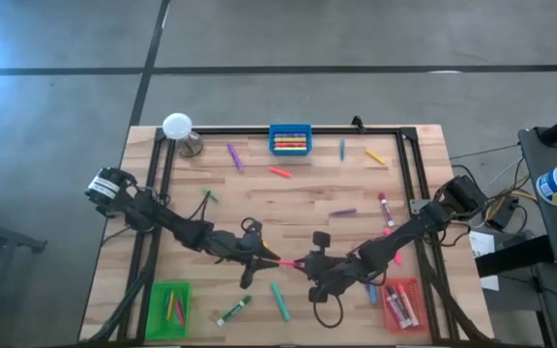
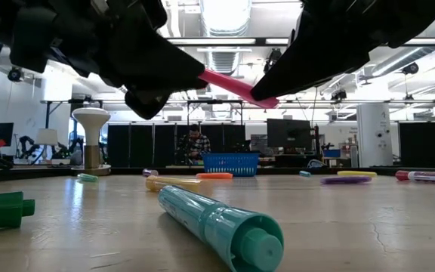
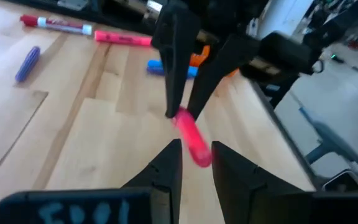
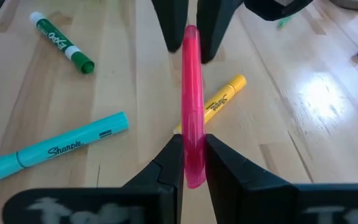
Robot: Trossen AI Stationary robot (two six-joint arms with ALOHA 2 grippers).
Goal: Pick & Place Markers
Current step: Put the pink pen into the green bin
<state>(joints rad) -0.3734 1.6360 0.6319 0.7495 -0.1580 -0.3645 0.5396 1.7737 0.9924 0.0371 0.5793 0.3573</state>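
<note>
Right gripper pinches 1 pink marker (image 4: 191, 106) up over the bench (image 1: 288, 208): left gripper (image 1: 271, 257) still open around 1 end, right gripper (image 1: 303, 264) on the other. Prob passing it across to the left.

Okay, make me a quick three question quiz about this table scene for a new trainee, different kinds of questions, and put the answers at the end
1. True or false: the pink marker is lying flat on the table.
2. Which tray sits at the far edge of the table? A) the green tray B) the blue tray C) the red tray
3. Fill in: in the low view, the marker lying nearest the camera is the ______ marker.

Key
1. False. It is up in the air, with the left gripper at one end and the right gripper at the other, as in a handover.
2. B.
3. Teal.
</note>
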